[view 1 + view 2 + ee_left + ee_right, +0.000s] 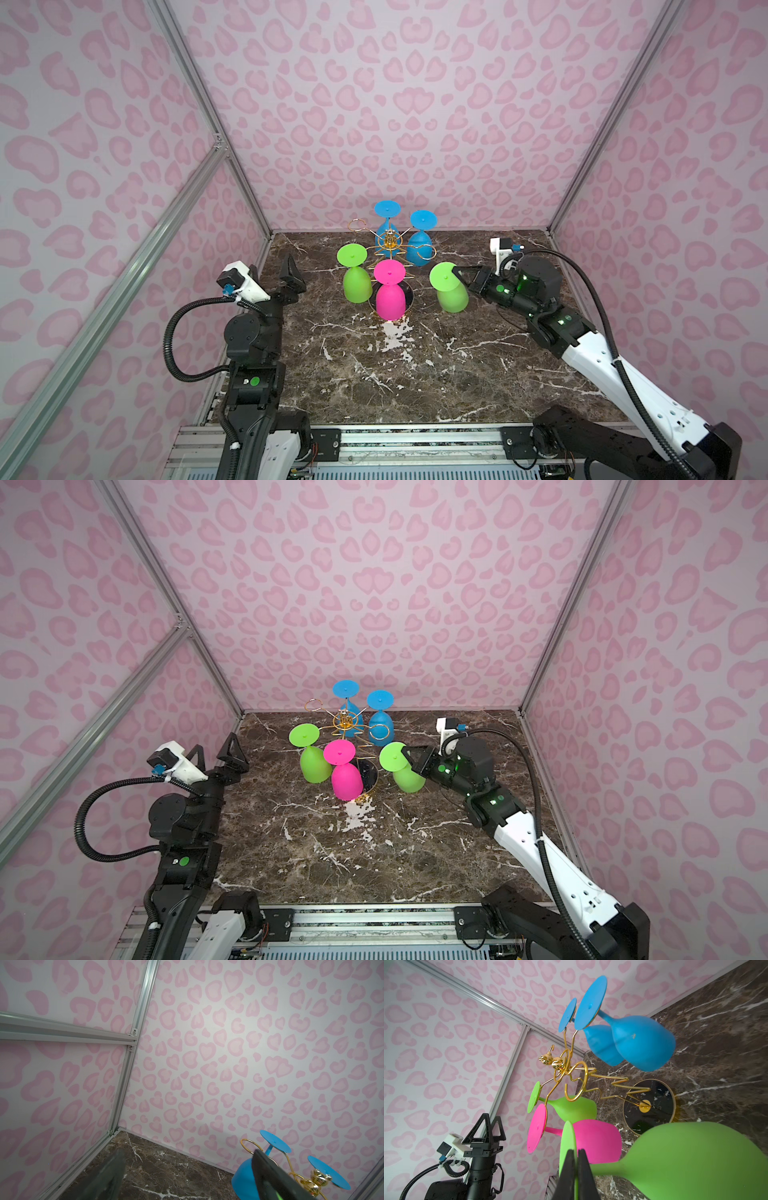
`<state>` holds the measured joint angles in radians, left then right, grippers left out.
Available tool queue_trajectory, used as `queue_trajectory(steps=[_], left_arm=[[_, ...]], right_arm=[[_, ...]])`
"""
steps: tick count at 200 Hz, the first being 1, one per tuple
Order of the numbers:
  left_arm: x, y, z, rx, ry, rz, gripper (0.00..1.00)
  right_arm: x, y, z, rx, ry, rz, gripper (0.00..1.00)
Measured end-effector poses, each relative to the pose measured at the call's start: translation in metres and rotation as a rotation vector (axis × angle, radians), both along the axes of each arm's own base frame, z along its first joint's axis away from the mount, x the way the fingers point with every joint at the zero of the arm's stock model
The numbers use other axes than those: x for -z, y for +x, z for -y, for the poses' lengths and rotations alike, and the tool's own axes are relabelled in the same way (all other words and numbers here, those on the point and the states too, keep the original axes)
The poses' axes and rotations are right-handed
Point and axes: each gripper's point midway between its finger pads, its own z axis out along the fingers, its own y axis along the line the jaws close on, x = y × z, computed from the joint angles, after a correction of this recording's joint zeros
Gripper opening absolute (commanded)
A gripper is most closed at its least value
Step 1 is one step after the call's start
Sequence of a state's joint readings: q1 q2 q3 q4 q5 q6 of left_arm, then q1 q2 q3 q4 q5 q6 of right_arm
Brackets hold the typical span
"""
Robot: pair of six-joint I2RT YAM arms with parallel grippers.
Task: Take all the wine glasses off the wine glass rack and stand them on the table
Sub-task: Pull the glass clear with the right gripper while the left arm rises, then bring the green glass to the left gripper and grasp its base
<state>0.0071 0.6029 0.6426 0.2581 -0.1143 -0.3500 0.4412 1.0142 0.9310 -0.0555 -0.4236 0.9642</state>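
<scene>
While the right gripper (456,274) is pinching the flat foot of the green wine glass (452,296) between its fingers, the glass is hanging bowl-down just beside the wine glass rack (391,246), apparently clear of its gold loops. To my eye the lift-off is all but finishing; the next move is calling for a gentle lowering into an empty loop of the rack, then a release. The left gripper (216,755) is hovering well apart, fingers spread.

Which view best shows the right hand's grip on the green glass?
Right wrist view: right hand pinches the held green glass by its foot, close up. Both top views show it small; left wrist misses it.
</scene>
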Motion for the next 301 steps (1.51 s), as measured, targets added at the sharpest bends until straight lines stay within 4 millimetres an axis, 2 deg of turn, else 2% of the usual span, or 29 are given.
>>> queue_trajectory(steps=[27, 49, 68, 86, 123, 144, 168, 206, 235, 263, 301], left_arm=[[0.000, 0.002, 0.003, 0.025, -0.032, -0.019, 0.98], [-0.011, 0.006, 0.015, 0.099, -0.052, -0.037, 1.00], [-0.024, 0.008, 0.030, 0.187, -0.060, -0.053, 0.97], [-0.041, 0.008, 0.048, 0.293, -0.044, -0.058, 0.94], [-0.090, 0.001, 0.099, 0.612, -0.016, -0.023, 0.83], [-0.105, -0.003, 0.132, 0.837, -0.014, -0.040, 0.78], [-0.109, -0.006, 0.164, 1.056, -0.025, -0.093, 0.78], [-0.108, -0.015, 0.211, 1.346, -0.022, -0.167, 0.74], [-0.110, -0.023, 0.234, 1.481, -0.006, -0.186, 0.70], [-0.107, -0.026, 0.246, 1.554, -0.007, -0.211, 0.68], [-0.107, -0.036, 0.254, 1.620, 0.008, -0.214, 0.67]], right_arm=[[-0.011, 0.002, 0.044, 0.118, -0.013, 0.039, 0.00], [-0.026, 0.007, 0.073, 0.201, -0.038, 0.086, 0.00], [-0.042, 0.011, 0.085, 0.232, -0.055, 0.129, 0.00], [-0.059, 0.015, 0.086, 0.221, -0.078, 0.178, 0.00], [-0.099, 0.018, 0.074, 0.141, -0.112, 0.305, 0.00], [-0.119, 0.014, 0.065, 0.086, -0.138, 0.379, 0.00], [-0.141, 0.007, 0.051, 0.025, -0.157, 0.466, 0.00], [-0.170, -0.011, 0.009, -0.116, -0.176, 0.594, 0.00], [-0.183, -0.022, -0.022, -0.205, -0.179, 0.656, 0.00], [-0.195, -0.029, -0.047, -0.274, -0.168, 0.694, 0.00], [-0.191, -0.036, -0.077, -0.364, -0.156, 0.698, 0.00]])
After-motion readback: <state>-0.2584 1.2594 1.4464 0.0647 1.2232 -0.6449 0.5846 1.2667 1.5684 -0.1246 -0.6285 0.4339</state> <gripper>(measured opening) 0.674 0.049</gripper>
